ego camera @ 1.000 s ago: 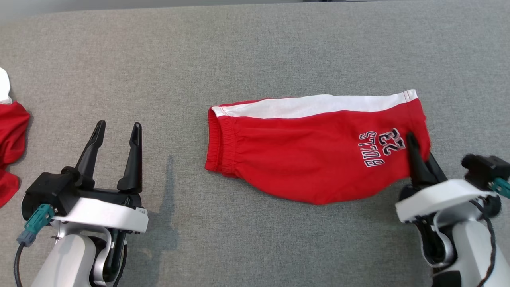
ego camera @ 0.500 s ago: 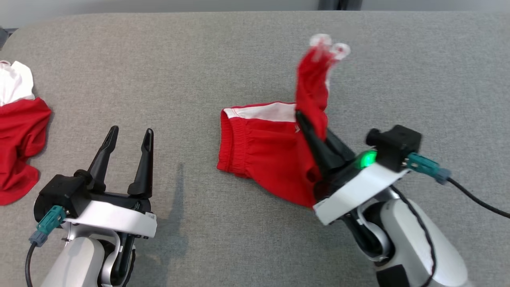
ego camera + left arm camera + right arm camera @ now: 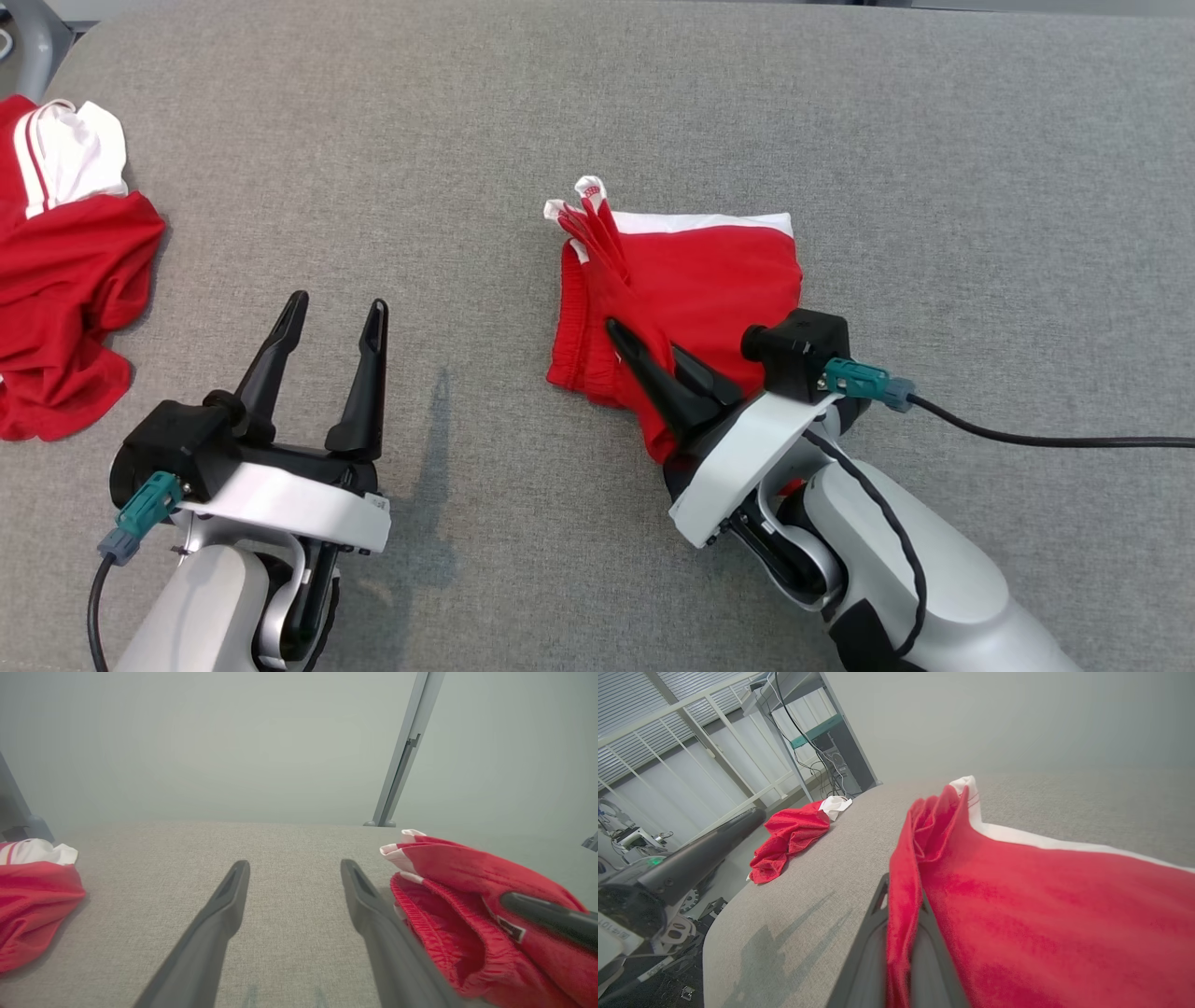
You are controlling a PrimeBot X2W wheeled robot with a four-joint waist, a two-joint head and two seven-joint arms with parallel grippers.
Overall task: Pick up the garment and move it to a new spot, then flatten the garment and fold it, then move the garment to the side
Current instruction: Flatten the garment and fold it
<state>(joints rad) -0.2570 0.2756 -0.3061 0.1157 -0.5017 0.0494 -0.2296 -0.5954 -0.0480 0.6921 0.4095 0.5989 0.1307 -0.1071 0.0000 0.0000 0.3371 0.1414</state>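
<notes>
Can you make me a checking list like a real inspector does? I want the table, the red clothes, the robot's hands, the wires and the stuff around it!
Surface: grey fabric tabletop, flat, no spills seen.
Job's things: red shorts with a white stripe, doubled over on themselves near the middle of the table.
Clutter: second red and white garment, crumpled at the table's left edge.
Grippers: right gripper shut on a fold of the red shorts; left gripper open, holding nothing, over bare tabletop.
Cables: black cable runs from the right wrist off to the right; another cable hangs from the left wrist.
Surroundings: metal post behind the table; shelf rack with wires; window blinds.
</notes>
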